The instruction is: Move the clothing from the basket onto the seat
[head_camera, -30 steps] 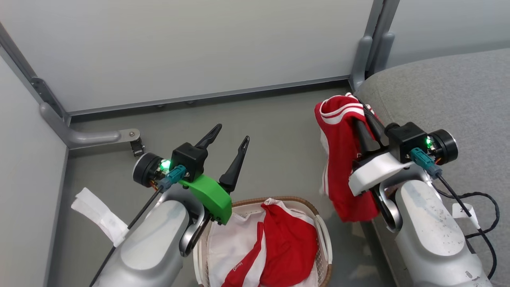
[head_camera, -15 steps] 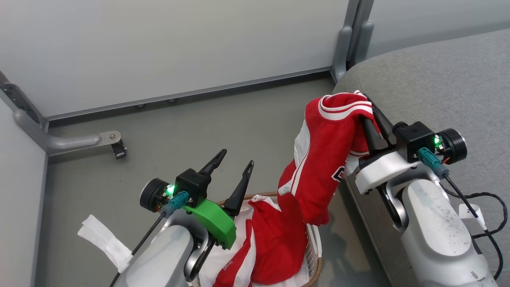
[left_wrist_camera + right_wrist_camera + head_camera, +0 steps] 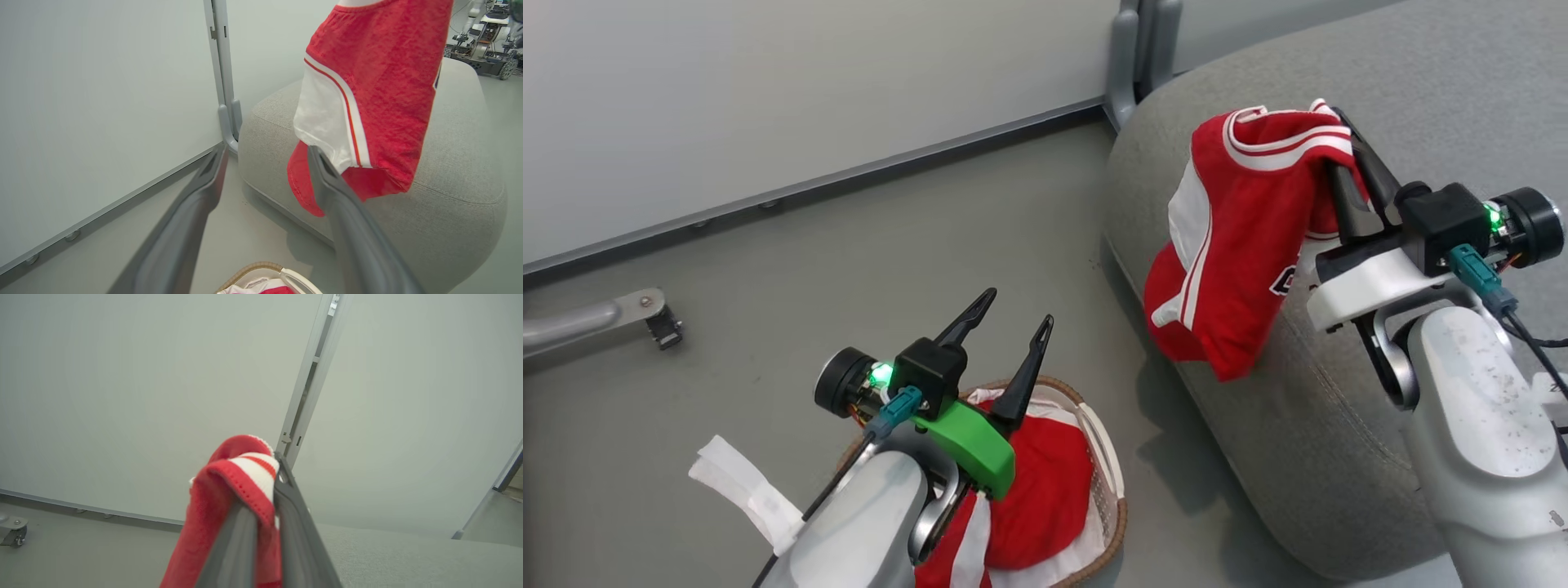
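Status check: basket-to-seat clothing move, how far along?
Done: no garment lies on the visible part of the seat yet. In hand: the right claw is shut on one red garment, lifted clear of the basket and hanging at the seat's edge. Left: release it there, then fetch the second red garment lying in the basket; the left claw is open above it.

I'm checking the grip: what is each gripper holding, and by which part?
The right gripper pinches a red garment by its white-striped edge; the left gripper holds nothing.
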Robot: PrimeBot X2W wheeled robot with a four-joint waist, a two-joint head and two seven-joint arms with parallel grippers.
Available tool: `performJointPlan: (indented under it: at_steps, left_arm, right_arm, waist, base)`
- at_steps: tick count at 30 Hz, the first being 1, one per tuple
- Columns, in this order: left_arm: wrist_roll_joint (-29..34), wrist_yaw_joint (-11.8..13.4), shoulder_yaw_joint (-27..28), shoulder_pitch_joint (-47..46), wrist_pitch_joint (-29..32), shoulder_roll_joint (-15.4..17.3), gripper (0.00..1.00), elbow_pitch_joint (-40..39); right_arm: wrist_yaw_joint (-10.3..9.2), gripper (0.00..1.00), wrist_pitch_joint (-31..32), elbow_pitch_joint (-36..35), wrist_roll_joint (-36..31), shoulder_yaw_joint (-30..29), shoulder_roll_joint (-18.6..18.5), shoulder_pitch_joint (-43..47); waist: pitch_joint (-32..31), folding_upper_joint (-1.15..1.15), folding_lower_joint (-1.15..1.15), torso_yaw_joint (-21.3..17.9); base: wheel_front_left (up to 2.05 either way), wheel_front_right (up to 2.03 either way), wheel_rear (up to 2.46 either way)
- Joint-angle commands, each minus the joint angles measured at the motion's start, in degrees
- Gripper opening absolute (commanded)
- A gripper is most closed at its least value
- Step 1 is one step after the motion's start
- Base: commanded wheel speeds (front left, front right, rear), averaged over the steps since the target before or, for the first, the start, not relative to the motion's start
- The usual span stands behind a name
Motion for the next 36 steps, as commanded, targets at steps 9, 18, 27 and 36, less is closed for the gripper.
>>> performJointPlan:
  at_steps: [9, 18, 27, 36]
  left_arm:
    - [2.37, -0.37, -0.88, -3.65, 0.01, 0.08, 1.0, 0.85]
    - [2.59, -0.51, -3.15, -5.35, 0.01, -0.12, 1.0, 0.13]
    - [2.28, -0.53, -5.94, -6.01, 0.02, 0.45, 1.0, -1.41]
    - [2.7, -0.52, -7.27, -7.26, 0.02, 0.05, 1.0, -2.75]
  right_arm:
    - [-0.08, 0.0, -0.12, -1.67, 0.21, -1.97, -1.83, -1.47]
    - [-0.08, 0.0, -0.12, -0.13, 0.77, -2.2, -1.0, -0.07]
    - [-0.08, 0.0, -0.13, 2.93, -0.47, -1.43, -3.27, -3.47]
    - [-0.08, 0.0, -0.12, 9.43, -5.31, -3.87, -10.0, -19.34]
  waist:
    - [7.7, 0.0, 0.0, -12.06]
    - [9.87, 0.0, 0.0, -12.9]
    - [11.92, 0.0, 0.0, -8.78]
    - [15.38, 0.0, 0.0, -2.47]
  base:
    - [0.0, 0.0, 0.0]
    - [0.0, 0.0, 0.0]
    - [0.0, 0.0, 0.0]
    - [0.0, 0.0, 0.0]
